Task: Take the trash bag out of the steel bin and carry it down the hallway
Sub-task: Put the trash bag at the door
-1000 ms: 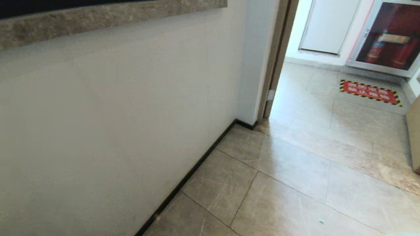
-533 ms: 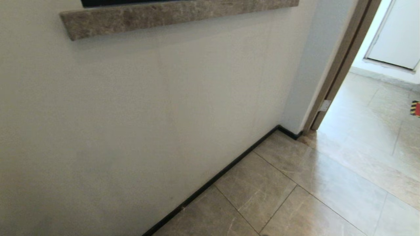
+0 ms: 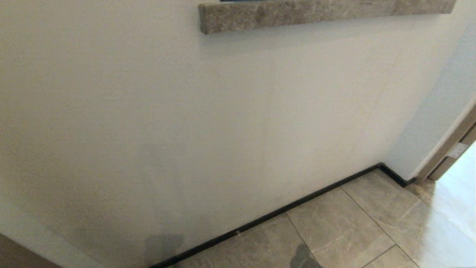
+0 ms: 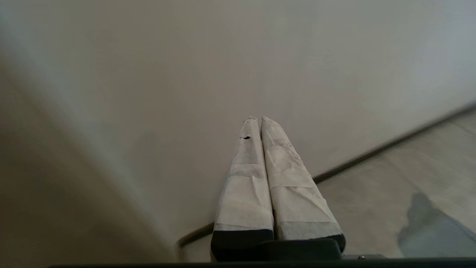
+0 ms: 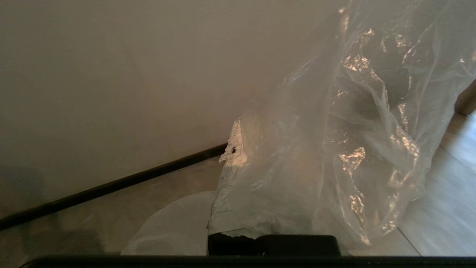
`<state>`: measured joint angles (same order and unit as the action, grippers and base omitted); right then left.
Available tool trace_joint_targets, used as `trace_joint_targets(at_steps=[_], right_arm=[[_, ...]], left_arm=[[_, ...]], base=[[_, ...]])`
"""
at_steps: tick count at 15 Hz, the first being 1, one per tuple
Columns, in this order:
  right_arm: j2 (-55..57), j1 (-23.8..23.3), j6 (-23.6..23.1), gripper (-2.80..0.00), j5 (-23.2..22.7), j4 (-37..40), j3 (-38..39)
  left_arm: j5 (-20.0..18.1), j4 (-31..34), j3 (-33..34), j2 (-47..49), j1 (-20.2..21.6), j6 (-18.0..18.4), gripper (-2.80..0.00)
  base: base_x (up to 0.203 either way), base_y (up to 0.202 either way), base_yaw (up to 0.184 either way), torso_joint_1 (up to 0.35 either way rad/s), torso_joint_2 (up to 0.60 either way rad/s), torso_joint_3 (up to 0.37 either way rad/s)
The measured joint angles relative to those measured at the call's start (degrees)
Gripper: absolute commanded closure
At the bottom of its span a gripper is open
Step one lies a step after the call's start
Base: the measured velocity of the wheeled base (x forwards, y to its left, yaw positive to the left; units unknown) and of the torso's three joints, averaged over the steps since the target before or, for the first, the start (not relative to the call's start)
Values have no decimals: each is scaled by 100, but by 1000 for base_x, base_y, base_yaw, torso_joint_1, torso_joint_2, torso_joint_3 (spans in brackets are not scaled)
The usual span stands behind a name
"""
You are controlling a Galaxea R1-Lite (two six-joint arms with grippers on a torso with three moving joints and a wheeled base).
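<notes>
Mostly a big white wall (image 3: 148, 123) here, it fills nearly the whole head view. Below it, at the near right, runs the hallway (image 3: 346, 227) floor: glossy grey-beige marbled tiles that get brighter toward the far right. A black baseboard (image 3: 267, 216) runs along the bottom of the wall and turns a corner on the right, where a brown door frame (image 3: 446, 154) cuts in at the edge. Up top there's a grey stone ledge (image 3: 316, 13) sticking out of the wall.

Neither arm shows up in the head view, so the wrist cams do the job. The trash bag (image 5: 334, 149) is clear, crinkly plastic that's draped all over the right tool (image 5: 238, 149), hanging off it above the floor tiles, close to the wall and baseboard. The right tool is clamped tight on the bag, and only one taped fingertip (image 5: 234, 143) pokes out from under the plastic. The steel bin isn't anywhere in these shots.

The left tool (image 4: 258, 121) is empty, with its two tape-wrapped fingers (image 4: 247, 178) pressed together, pointing at the same white wall just above the baseboard.
</notes>
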<state>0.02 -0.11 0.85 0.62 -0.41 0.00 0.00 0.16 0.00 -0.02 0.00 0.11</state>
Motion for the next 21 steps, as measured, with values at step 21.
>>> trace_joint_targets(at_steps=[21], right_arm=[[2, 4, -22, 0, -22, 13, 0]], left_arm=[[-7, 2, 0, 0, 0, 70, 0]], base=[[0, -2, 39, 0, 1, -36]])
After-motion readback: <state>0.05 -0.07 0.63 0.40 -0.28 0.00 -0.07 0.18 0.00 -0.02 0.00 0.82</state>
